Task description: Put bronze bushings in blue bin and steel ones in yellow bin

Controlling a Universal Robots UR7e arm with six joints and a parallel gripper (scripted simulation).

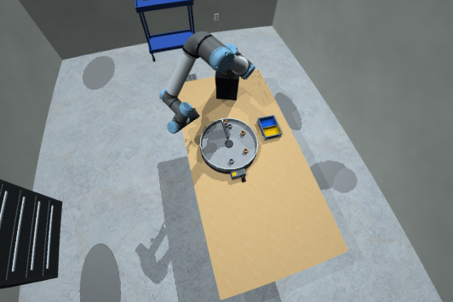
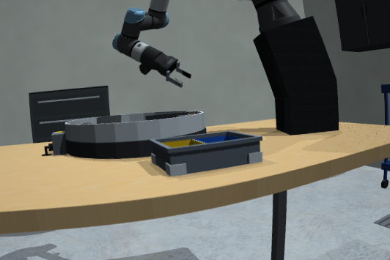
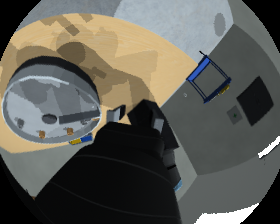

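The turntable (image 1: 238,142) (image 2: 124,132) is a round grey dish with a raised wall. Three bronze bushings ride in it: one bronze bushing (image 1: 243,133), another bronze bushing (image 1: 245,151) and a third bronze bushing (image 1: 225,122) by the wall. A steel bushing (image 1: 229,126) is close to the third; another steel bushing (image 1: 232,161) is at the dish's near side. The blue bin (image 1: 267,122) (image 2: 220,138) and yellow bin (image 1: 272,132) (image 2: 181,143) look empty in the top view. My gripper (image 2: 186,80) is open and empty, tilted, well above the table and off the turntable's side.
A dark bar (image 1: 226,130) reaches from the turntable's hub to its wall, near two bushings. A small box with a yellow top (image 1: 238,173) sits against the turntable's near outer wall. The black pedestal (image 1: 226,87) (image 2: 308,84) stands behind the turntable on the table.
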